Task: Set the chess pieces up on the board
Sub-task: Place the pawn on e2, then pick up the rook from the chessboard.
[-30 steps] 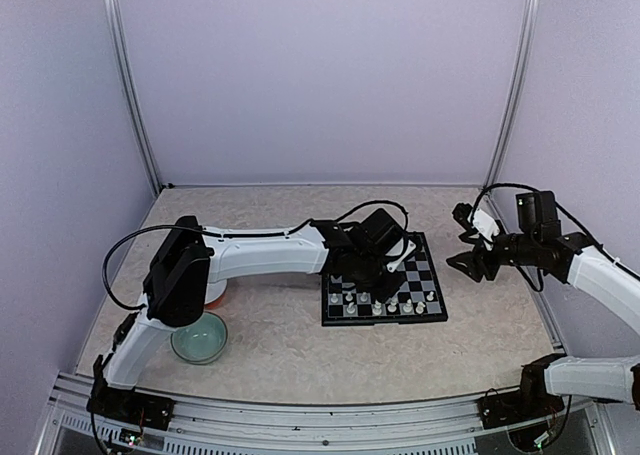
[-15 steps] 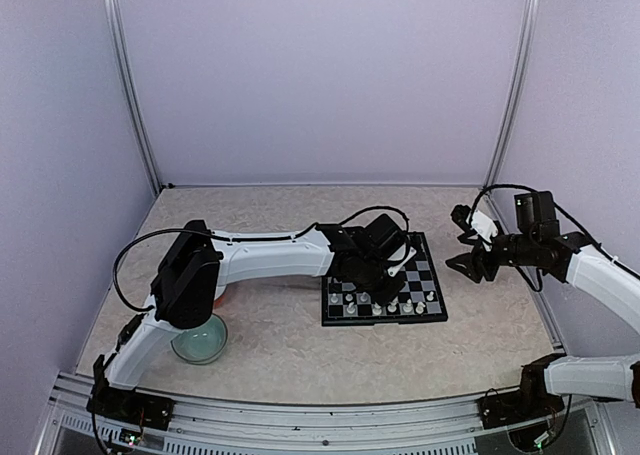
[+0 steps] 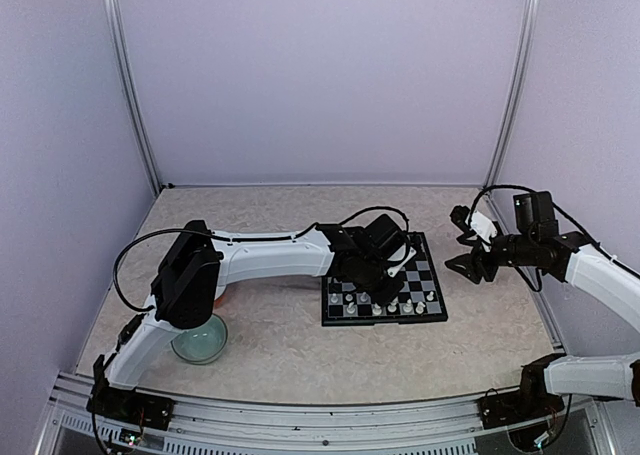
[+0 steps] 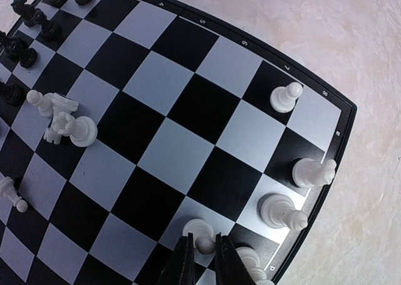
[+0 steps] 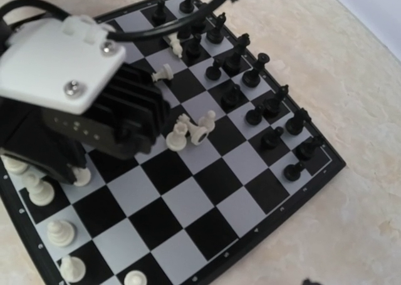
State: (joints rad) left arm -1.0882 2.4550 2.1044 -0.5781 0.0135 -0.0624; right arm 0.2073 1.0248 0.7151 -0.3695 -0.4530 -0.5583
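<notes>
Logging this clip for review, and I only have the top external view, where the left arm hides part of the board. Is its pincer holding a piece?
Observer: Not any more. The left wrist view shows the left pincer opening around a white pawn that stands on the board, one row in from the rim.
Operator: Anything knocked over?
Observer: A small cluster of white pieces sits near mid-board, at least one of them on its side.
Operator: And Black's side?
Observer: In the right wrist view, the black pieces stand in two rows along the opposite edge.
</notes>
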